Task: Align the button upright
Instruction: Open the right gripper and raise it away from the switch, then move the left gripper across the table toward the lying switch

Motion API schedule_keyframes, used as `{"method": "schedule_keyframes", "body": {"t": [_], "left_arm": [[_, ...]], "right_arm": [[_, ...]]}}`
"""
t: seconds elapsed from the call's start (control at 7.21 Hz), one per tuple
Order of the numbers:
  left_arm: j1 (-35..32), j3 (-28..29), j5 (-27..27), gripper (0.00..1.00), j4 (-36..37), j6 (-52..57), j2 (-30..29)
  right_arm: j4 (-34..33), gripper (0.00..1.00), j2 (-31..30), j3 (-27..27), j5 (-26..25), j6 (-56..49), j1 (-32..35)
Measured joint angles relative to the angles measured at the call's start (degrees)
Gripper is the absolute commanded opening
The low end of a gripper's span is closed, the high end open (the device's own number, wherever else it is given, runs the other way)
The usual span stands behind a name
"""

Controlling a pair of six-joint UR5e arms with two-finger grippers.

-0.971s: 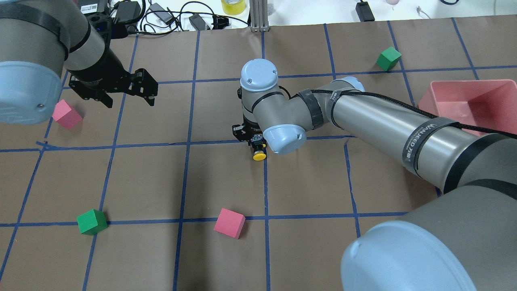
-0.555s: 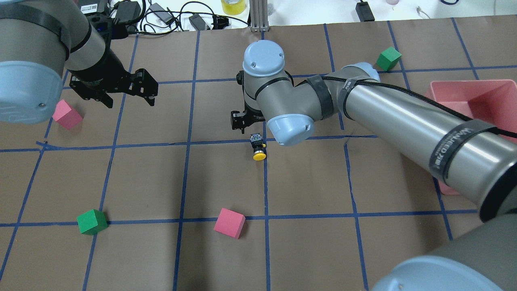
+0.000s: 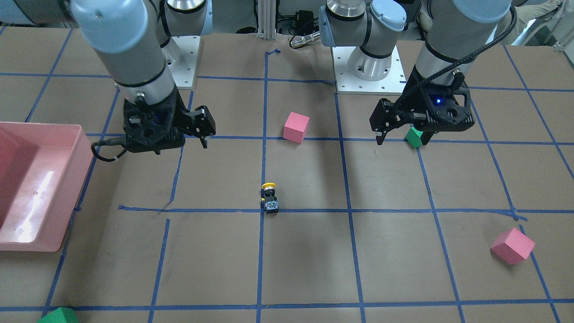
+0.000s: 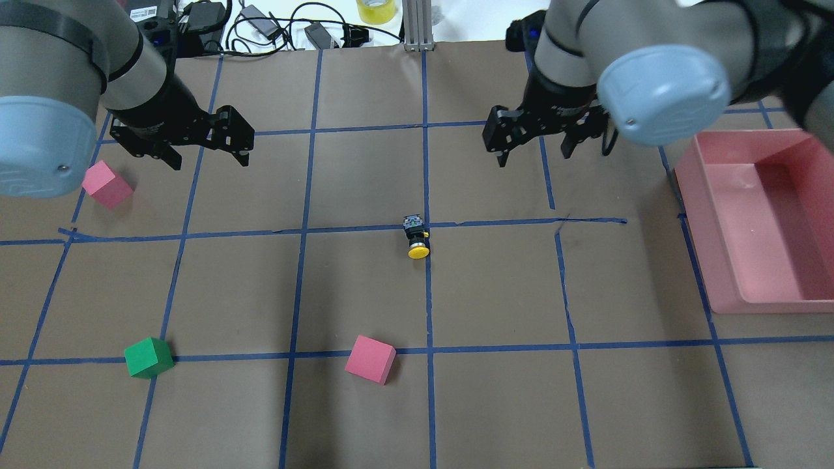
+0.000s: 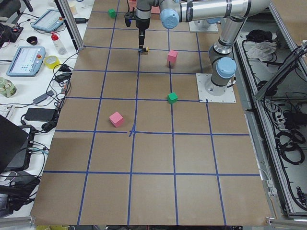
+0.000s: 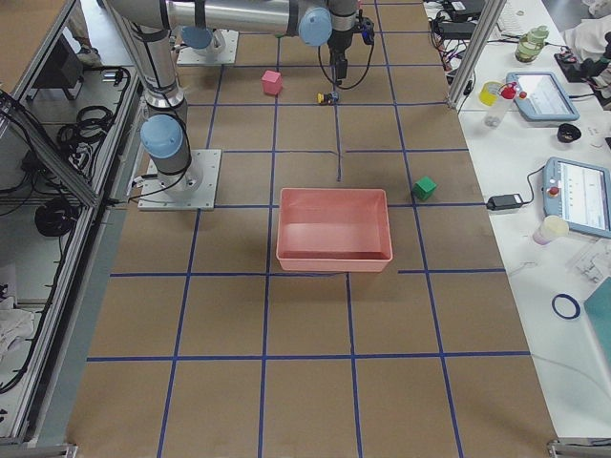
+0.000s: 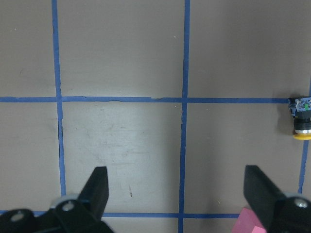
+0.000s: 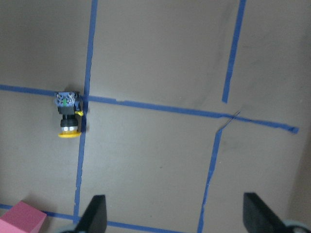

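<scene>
The button [image 4: 416, 238] lies on its side on the brown paper at the table's middle, beside a crossing of blue tape lines, yellow cap toward the robot and base block away from it. It also shows in the front view [image 3: 269, 199], the left wrist view [image 7: 301, 118] and the right wrist view [image 8: 69, 115]. My right gripper [image 4: 534, 156] hangs open and empty above the table, beyond the button and to its right. My left gripper [image 4: 210, 161] is open and empty, far to the button's left.
A pink bin [image 4: 700, 228] stands at the right edge. A pink cube [image 4: 370, 359] and a green cube [image 4: 148, 357] sit on the near side, another pink cube [image 4: 107, 184] at the left below the left arm. Cables [image 4: 273, 29] lie along the far edge.
My right arm has risen off the button and swung away to the far right. The button lies in the same place. The left arm has hardly moved.
</scene>
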Motion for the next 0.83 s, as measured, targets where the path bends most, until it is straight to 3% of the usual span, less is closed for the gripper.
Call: {"method": "schedule_keyframes", "body": {"t": [0.14, 0.42, 0.83], "left_arm": [[0.00, -0.12, 0.19, 1.00, -0.07, -0.02, -0.14], [0.04, -0.44, 0.23, 1.00, -0.14, -0.07, -0.51], [-0.96, -4.73, -0.20, 1.00, 5.77, -1.29, -1.95]], "right_arm": [[5.89, 1.00, -2.17, -4.92, -0.11, -1.21, -1.04], [11.14, 1.00, -3.71, -11.29, -0.33, -1.99, -1.44], [12.14, 1.00, -3.63, -10.60, -0.05, -2.20, -1.53]]}}
